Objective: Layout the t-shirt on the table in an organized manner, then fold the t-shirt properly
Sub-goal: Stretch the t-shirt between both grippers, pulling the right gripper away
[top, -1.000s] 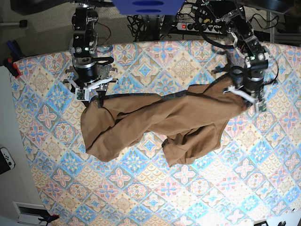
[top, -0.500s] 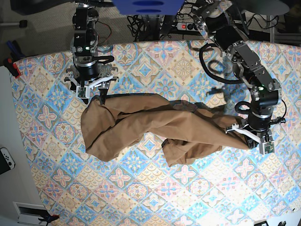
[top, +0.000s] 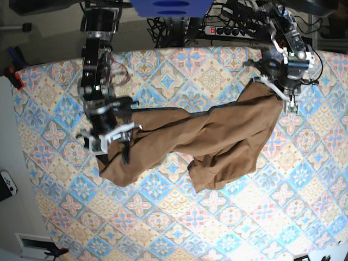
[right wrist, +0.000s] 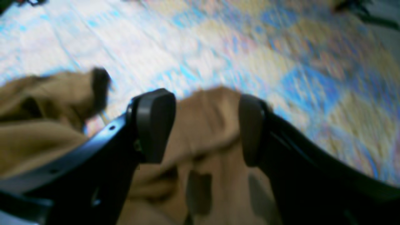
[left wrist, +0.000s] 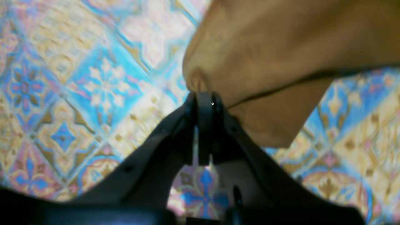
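Observation:
The tan-brown t-shirt point(top: 206, 136) lies crumpled in a long band across the patterned table point(top: 163, 217). My left gripper point(top: 284, 97) is at the far right and shut on the shirt's right corner. In the left wrist view its tips point(left wrist: 203, 97) pinch a fold of the cloth point(left wrist: 265, 47) above the table point(left wrist: 93, 78). My right gripper point(top: 114, 149) hangs over the shirt's left end. In the right wrist view it point(right wrist: 201, 125) is open, with the cloth point(right wrist: 203, 150) bunched between and below the fingers point(right wrist: 153, 125).
Cables and a power strip point(top: 217, 30) lie beyond the table's far edge, under a blue object point(top: 171, 6). A red clamp point(top: 13, 73) and a white controller point(top: 6, 185) sit off the left edge. The shirt's lower flap point(top: 217, 168) hangs toward the front.
My left gripper swung toward the front with the shirt corner, then back to the far right. My right gripper moved from the shirt's far left edge toward the front, over its left end.

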You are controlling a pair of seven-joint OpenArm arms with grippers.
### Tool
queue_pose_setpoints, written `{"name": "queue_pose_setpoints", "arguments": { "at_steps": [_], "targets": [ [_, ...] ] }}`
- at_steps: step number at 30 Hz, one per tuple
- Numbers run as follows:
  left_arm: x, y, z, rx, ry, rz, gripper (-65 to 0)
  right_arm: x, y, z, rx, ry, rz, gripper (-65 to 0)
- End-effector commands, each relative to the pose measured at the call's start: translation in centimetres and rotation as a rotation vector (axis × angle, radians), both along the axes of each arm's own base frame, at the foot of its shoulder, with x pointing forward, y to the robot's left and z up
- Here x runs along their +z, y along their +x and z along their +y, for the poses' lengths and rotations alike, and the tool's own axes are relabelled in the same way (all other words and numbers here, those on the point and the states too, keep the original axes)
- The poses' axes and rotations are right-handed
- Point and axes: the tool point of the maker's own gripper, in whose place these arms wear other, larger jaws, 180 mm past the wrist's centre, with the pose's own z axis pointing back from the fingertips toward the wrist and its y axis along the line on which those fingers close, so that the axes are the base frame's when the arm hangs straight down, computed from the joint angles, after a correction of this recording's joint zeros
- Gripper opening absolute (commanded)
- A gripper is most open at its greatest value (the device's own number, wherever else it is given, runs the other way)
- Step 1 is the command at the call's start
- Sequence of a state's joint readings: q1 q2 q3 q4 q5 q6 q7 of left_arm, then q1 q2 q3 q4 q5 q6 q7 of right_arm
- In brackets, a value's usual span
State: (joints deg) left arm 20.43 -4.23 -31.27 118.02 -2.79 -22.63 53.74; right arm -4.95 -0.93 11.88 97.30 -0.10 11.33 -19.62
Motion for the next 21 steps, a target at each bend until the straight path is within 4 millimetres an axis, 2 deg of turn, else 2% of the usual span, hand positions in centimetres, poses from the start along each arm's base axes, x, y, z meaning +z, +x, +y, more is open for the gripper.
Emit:
{"name": "queue_pose_setpoints", "arguments": {
  "at_steps": [1,3,7,13,15,18,21],
  "targets": [
    [0.7,0.2,0.3,-0.002,0.017,-0.033,-65.0,1.7,1.3,-0.2,-0.001,0.003,-0.049,-30.4],
    [0.3,-0.3,0.3,-0.004,0.014,-0.024,-65.0,0.7,2.1,-0.2,0.002,-0.001,0.005,-30.4],
    [0.2,-0.3,0.2,-0.003,0.011,-0.019,-65.0,0.3,4.4,-0.3,-0.001,0.010,0.024,-30.4],
    [0.2,-0.3,0.2,-0.003,0.011,-0.019,-65.0,-3.9,6.0,-0.2,-0.003,0.037,0.139,-30.4],
    [0.2,-0.3,0.2,-0.003,0.011,-0.019,-65.0,-4.7,6.7,-0.3,-0.010,0.053,0.144,-30.4],
    [0.2,-0.3,0.2,-0.004,0.010,-0.019,-65.0,-5.7,7.4,-1.5,-0.048,0.085,0.142,-30.4],
    [0.3,-0.2,0.2,-0.004,0.010,-0.022,-65.0,-7.7,7.2,-2.8,-0.091,0.113,0.181,-30.4]
  ]
}}
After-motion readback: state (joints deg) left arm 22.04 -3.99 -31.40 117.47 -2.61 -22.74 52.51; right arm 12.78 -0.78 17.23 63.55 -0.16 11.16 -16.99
